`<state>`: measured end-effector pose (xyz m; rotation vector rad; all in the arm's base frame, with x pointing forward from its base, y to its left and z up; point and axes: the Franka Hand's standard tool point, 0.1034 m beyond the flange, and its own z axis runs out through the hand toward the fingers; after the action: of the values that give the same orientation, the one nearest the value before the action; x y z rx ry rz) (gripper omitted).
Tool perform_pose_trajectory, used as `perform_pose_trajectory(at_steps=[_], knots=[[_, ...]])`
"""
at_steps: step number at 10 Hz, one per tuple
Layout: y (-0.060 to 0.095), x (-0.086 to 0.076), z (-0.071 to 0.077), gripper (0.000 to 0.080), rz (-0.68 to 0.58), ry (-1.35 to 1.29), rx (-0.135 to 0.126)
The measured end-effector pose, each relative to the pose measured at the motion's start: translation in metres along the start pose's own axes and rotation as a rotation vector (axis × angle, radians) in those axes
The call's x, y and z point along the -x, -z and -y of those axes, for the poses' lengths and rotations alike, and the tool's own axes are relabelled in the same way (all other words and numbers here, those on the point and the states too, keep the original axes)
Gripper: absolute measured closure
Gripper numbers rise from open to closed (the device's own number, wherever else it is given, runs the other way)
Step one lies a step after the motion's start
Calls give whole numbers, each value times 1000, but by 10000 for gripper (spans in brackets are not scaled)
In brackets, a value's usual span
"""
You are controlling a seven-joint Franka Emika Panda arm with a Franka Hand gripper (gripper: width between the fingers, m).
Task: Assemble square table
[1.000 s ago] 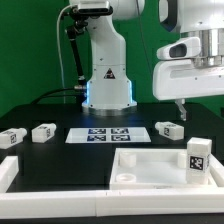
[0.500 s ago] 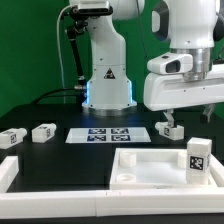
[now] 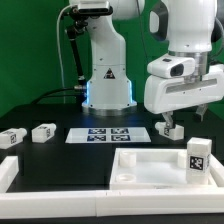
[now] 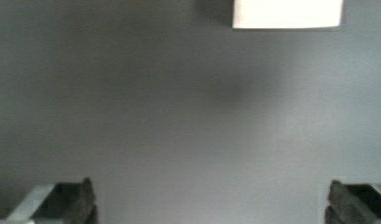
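Observation:
The square table slab [image 3: 150, 165] lies at the front right, with a raised rim. A tagged leg block [image 3: 197, 158] stands on its right part. Another leg block [image 3: 168, 129] lies on the black table behind the slab. Two more leg blocks [image 3: 43, 131] [image 3: 10, 137] lie at the exterior view's left. My gripper [image 3: 175, 114] hangs over bare table near the leg block behind the slab. In the wrist view the gripper [image 4: 212, 200] is open and empty over the dark table, with a plain white piece [image 4: 285, 13] ahead of it; I cannot tell which part it is.
The marker board [image 3: 105, 135] lies flat in the middle, in front of the robot base [image 3: 108, 85]. White border bars [image 3: 10, 175] run along the left and front edges. A green backdrop stands behind.
The gripper has moved toward the exterior view's left and come lower, ending over bare table near the leg block behind the slab. No part has moved.

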<state>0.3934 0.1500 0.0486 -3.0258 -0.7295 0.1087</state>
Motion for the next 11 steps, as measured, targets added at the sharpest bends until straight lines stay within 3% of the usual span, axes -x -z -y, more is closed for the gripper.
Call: perform_pose_trajectory(at_steps=[1,2,3,4,5,7,9,11], knots=[[-8,10,6,151,32,0,-5],[-15,33,17,151,185,-11,-32],[-16,39,19,151,290,22,-27],[-20,41,14,151,303,44,-9],[-20,49,16,151,382,28,-13],[-21,46,16,151,527,15,-15],[-24,42,22,151,747,-77,5],[-30,34,21,151,841,-84,9]])
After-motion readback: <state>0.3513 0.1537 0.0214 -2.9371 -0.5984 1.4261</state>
